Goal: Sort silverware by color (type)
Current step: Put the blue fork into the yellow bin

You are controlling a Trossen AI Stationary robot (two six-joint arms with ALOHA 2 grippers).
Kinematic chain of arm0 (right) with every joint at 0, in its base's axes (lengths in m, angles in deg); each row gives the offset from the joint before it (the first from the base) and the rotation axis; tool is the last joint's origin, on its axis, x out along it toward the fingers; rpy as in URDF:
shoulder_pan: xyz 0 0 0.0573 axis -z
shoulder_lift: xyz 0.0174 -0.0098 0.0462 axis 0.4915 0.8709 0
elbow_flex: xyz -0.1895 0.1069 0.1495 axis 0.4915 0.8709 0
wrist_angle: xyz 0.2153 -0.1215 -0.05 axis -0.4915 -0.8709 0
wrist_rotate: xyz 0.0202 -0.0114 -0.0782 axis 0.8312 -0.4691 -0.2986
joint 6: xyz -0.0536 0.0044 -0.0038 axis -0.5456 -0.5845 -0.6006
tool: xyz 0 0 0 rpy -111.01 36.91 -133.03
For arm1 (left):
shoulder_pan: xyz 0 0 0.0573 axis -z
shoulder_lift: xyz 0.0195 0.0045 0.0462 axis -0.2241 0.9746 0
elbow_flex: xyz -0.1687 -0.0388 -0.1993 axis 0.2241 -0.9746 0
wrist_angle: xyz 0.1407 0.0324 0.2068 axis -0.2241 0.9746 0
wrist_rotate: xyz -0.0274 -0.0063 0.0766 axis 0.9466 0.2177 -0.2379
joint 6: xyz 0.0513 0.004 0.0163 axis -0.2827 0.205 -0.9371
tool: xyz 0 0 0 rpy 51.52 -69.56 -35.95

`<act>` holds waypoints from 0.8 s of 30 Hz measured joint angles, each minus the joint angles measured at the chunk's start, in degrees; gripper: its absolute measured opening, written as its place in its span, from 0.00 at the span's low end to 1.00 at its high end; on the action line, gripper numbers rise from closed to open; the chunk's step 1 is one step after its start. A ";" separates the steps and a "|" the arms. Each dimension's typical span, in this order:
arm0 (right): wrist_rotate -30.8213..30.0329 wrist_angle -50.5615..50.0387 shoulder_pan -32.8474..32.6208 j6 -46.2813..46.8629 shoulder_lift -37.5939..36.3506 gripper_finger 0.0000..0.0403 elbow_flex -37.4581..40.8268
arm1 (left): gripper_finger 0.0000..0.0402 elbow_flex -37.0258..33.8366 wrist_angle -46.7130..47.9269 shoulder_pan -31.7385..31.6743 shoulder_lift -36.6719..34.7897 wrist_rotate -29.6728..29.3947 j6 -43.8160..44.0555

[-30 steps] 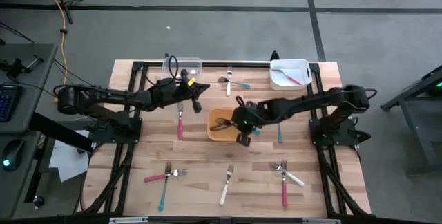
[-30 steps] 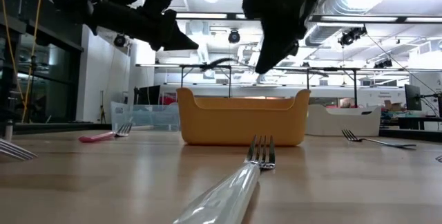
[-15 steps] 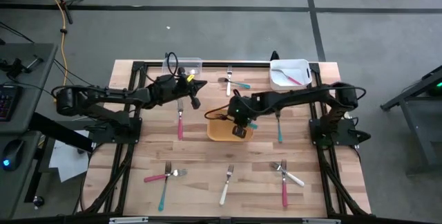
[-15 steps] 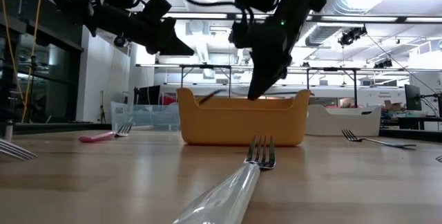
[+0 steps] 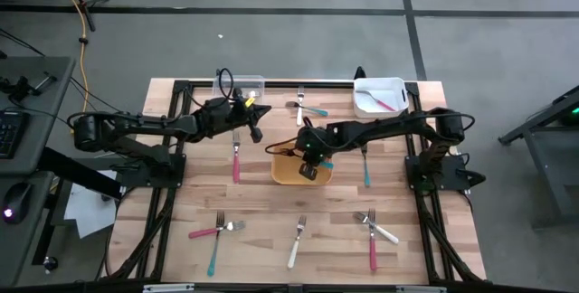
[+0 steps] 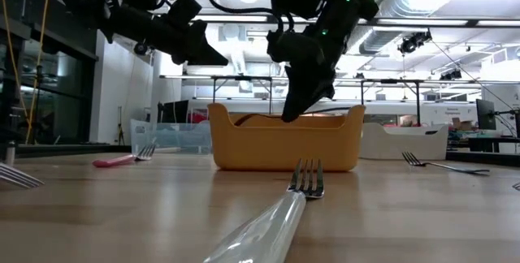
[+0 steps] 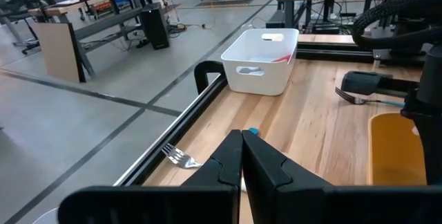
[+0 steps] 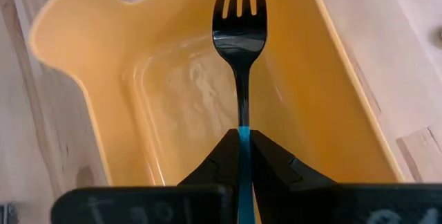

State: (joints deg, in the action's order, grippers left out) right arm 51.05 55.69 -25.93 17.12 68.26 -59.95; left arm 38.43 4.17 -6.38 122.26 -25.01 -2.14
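The right gripper (image 8: 242, 156) holds a blue-handled fork (image 8: 239, 37) clamped over the yellow bin (image 5: 282, 174). The left gripper (image 7: 242, 156), pinched shut and empty, waits near the bin. Most forks (roughly ten) remain scattered on the table (image 5: 262, 212).

My right gripper (image 5: 308, 170) hangs over the yellow bin (image 5: 282, 177), fingers pinched together. My left gripper (image 5: 256, 134) hovers beside it, fingers closed.
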 joint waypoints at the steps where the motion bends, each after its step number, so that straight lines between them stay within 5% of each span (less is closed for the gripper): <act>1: 0.02 0.51 0.00 0.21 0.20 0.04 -0.01 | 0.00 0.00 0.14 0.00 0.02 0.00 0.07; 24: -0.99 3.66 0.61 2.54 6.05 0.04 -0.12 | 0.00 -0.04 2.30 0.00 0.26 -0.26 0.42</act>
State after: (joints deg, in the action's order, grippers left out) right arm 50.06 59.35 -25.32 19.66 74.31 -60.07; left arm 38.39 6.47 -6.38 122.52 -25.28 -1.72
